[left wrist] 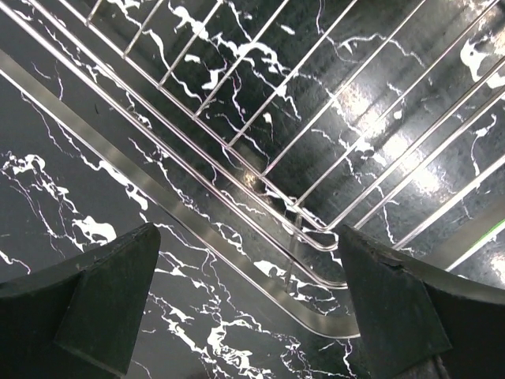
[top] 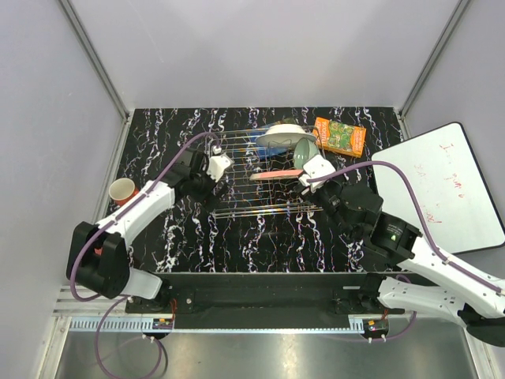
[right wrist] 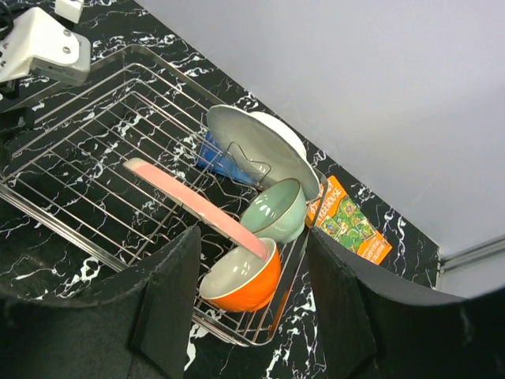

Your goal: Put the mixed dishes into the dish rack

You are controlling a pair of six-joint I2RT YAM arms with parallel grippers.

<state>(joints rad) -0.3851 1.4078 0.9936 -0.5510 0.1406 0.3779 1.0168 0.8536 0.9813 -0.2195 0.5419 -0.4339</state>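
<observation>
The silver wire dish rack (top: 237, 185) sits mid-table. In it a white plate (right wrist: 260, 146) stands on edge, with a pale green bowl (right wrist: 276, 209) and an orange-outside cream bowl (right wrist: 245, 280) tilted beside it. The pink-and-cream plate (right wrist: 197, 207) stands on edge, its end resting on the orange bowl. The small cup (top: 121, 190) stands on the table far left of the rack. My right gripper (right wrist: 252, 237) is open and empty, high above the orange bowl. My left gripper (left wrist: 248, 233) is open and empty over a corner of the rack (left wrist: 316, 229).
An orange printed packet (top: 340, 136) lies behind the rack's right end, and a blue packet (right wrist: 221, 158) sits behind the white plate. A white board with red writing (top: 442, 185) lies at the table's right. Grey walls close in the left, back and right.
</observation>
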